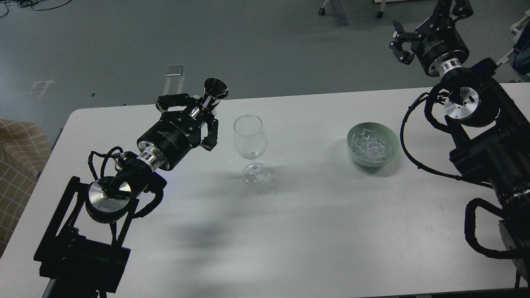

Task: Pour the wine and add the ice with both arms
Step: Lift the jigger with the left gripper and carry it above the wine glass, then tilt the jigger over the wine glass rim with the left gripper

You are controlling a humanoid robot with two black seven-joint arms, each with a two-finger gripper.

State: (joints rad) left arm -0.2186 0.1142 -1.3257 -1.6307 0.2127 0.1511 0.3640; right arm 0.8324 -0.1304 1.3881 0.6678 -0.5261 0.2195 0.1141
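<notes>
A clear wine glass [250, 142] stands upright at the middle of the white table [290, 231]; I see no liquid in it. My left gripper [198, 114] is shut on a shiny steel measuring cup [214, 92], held above the table just left of the glass rim and tilted toward it. A pale green bowl [373, 160] holds several clear ice cubes [370, 146] to the right of the glass. My right gripper [401, 38] is open and empty, raised high beyond the table's far right edge, above and right of the bowl.
A checked chair or cushion [18, 161] sits off the table's left edge. Grey floor lies beyond the far edge, with chair castors [322, 11] at the top. My right arm's bulky links [492, 153] cover the table's right side.
</notes>
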